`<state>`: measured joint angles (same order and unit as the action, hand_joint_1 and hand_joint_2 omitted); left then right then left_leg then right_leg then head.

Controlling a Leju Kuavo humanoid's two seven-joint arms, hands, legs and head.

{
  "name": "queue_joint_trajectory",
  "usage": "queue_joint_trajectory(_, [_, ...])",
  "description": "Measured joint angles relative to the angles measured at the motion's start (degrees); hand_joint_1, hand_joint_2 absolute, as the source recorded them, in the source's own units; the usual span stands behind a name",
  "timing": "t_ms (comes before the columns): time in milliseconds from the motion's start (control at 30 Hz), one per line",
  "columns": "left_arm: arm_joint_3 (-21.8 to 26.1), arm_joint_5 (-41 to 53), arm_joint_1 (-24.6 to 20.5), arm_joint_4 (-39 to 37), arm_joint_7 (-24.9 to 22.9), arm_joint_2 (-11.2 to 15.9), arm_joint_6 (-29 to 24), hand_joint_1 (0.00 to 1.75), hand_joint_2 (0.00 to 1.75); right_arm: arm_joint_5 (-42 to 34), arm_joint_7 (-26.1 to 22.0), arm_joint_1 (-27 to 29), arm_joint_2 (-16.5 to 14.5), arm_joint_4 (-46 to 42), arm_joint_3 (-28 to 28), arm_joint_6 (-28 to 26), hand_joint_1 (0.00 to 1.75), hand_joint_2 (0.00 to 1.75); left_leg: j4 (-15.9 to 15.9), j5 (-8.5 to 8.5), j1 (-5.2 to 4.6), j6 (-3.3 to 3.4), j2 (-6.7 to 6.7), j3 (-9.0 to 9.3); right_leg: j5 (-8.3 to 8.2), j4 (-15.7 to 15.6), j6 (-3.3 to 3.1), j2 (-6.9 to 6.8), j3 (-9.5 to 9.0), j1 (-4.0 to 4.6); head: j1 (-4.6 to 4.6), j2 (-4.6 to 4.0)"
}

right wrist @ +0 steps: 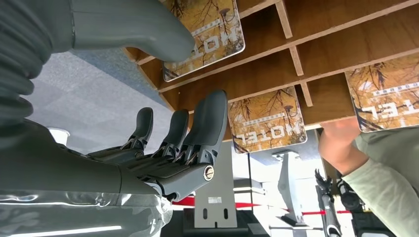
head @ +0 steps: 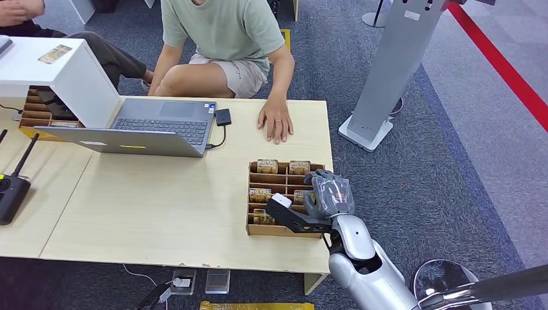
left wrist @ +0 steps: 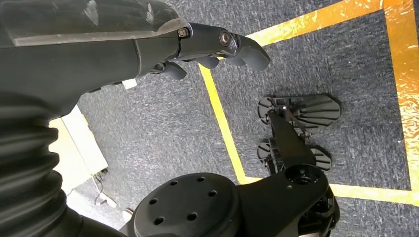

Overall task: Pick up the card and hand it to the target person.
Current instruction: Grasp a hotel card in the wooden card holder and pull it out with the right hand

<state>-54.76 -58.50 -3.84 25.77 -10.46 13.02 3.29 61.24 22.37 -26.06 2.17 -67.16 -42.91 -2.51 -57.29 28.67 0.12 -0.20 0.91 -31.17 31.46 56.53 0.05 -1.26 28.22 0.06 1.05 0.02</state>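
Note:
A wooden slotted box (head: 274, 179) stands on the table's right part, with several tan "MOTEL" cards (head: 267, 166) upright in its slots. My right hand (head: 328, 194) hovers over the box's right side, fingers apart, holding nothing. In the right wrist view the thumb (right wrist: 133, 29) reaches beside one card (right wrist: 207, 29), and the dark fingers (right wrist: 207, 123) stretch toward another card (right wrist: 267, 121); I cannot tell whether they touch. A person in a green shirt sits across the table with a hand (head: 276, 121) flat on it. My left hand (left wrist: 212, 47) hangs above the carpet, empty, its fingers loosely bent.
An open laptop (head: 142, 126) lies at the table's back left beside a white stand (head: 58, 77) with a card (head: 55, 53) on top. A black controller (head: 10, 194) sits at the far left. A grey pillar (head: 394, 71) stands on the floor to the right.

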Motion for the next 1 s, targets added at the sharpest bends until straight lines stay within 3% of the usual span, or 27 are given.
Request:
queue_joint_trajectory(533, [1.05,-0.14,0.26,0.07,-0.52,-0.02,-1.09,0.00,1.75,0.11,0.10,0.84,0.12,0.27,-0.02,0.44,1.07,1.75,0.00,0.00,0.00,0.00,0.00,0.01,0.00,0.00,0.00,0.00,0.00,0.00,0.00,0.00])
queue_joint_trajectory(867, [1.26,-0.14,0.26,0.07,-0.69,-0.02,-1.03,0.00,1.75,-0.01,-0.10,0.80,0.13,0.20,-0.02,0.64,1.69,1.75,0.00,0.00,0.00,0.00,0.00,0.04,0.00,0.00,0.00,0.00,-0.03,0.00,0.00,0.01])
queue_joint_trajectory(1000, [1.42,-0.14,0.26,0.07,-0.69,-0.03,-1.04,0.00,1.75,0.03,-0.24,0.78,0.12,0.20,-0.08,0.34,1.75,1.75,0.00,0.00,0.00,0.00,0.00,0.07,0.00,0.00,0.00,0.01,-0.05,0.00,0.01,0.00])
